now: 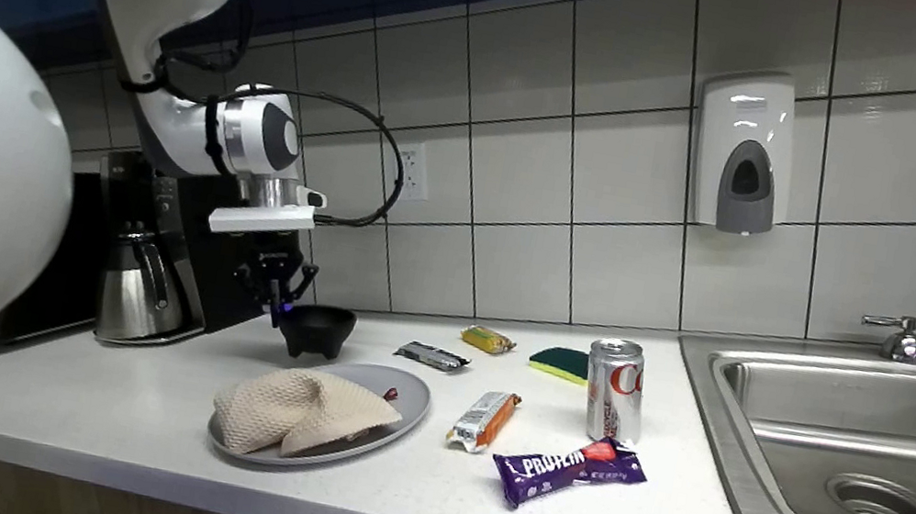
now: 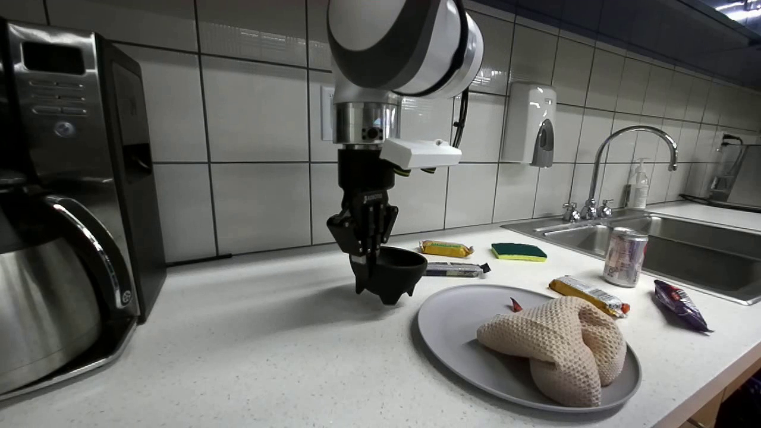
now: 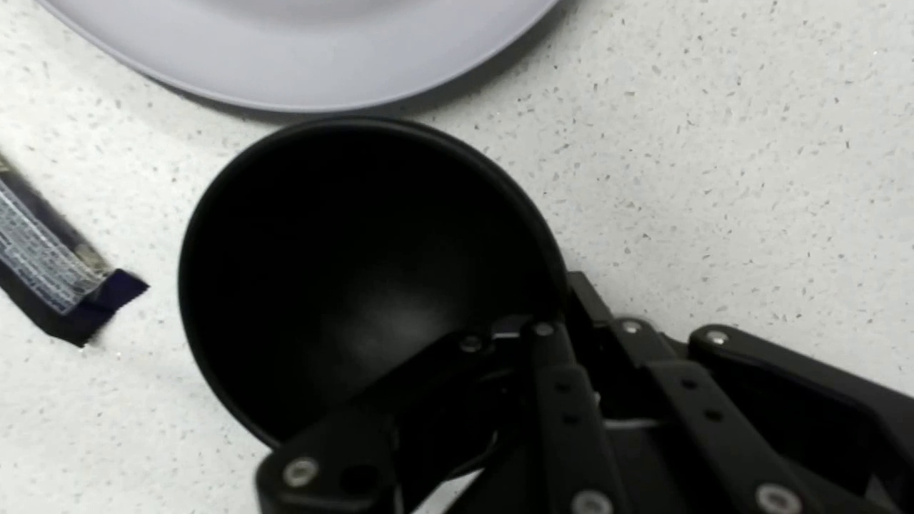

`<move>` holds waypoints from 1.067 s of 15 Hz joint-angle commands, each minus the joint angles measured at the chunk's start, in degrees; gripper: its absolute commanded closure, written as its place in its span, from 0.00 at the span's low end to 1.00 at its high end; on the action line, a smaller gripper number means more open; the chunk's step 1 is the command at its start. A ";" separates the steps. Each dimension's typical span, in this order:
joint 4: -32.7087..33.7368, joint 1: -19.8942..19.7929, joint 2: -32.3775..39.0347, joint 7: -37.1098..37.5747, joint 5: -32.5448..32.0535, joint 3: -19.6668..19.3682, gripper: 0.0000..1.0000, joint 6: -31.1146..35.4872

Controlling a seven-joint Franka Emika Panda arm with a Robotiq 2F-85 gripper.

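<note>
My gripper points down with its jaws pinched together on the rim of a small black bowl that has short pointed feet. In the wrist view the round bowl looks empty, its wall running between the fingertips on the side by the gripper. One finger is inside the bowl, the other outside. Whether the feet touch the counter I cannot tell. Close by lies a grey plate carrying a folded beige textured piece and a small red tip.
Wrapped bars in silver, yellow, orange and purple lie on the counter. A green sponge and a can stand near the sink. A coffee maker is opposite, with the tiled wall behind.
</note>
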 commanded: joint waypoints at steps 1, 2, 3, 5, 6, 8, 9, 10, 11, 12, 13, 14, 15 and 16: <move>3.43 0.42 2.36 -0.70 -2.54 0.31 0.98 -2.89; 3.63 0.54 2.72 -0.74 -2.90 0.32 0.98 -2.92; 3.75 0.69 2.99 -0.66 -3.22 0.31 0.98 -2.83; 4.05 0.92 3.36 -0.64 -3.56 0.35 0.98 -2.83; 4.17 0.90 3.27 -0.59 -3.27 0.48 0.66 -3.09; 3.51 0.33 2.18 -1.80 -1.88 1.29 0.59 -2.79; 3.18 0.18 1.56 -2.04 -1.49 1.56 0.51 -2.76; 2.68 -0.07 0.63 -2.39 -0.75 1.97 0.44 -3.03; 1.80 -0.31 -0.55 -2.67 -0.07 2.36 0.35 -2.92; 1.18 -0.49 -1.48 -2.86 0.56 2.63 0.29 -3.01; 0.62 -0.58 -2.49 -2.74 1.02 2.73 0.20 -3.38; 0.11 -0.63 -3.43 -2.48 1.26 2.70 0.14 -3.89; -0.37 -0.67 -4.36 -2.34 1.48 2.63 0.07 -4.54; -0.86 -0.69 -5.33 -2.03 1.50 2.44 0.01 -5.17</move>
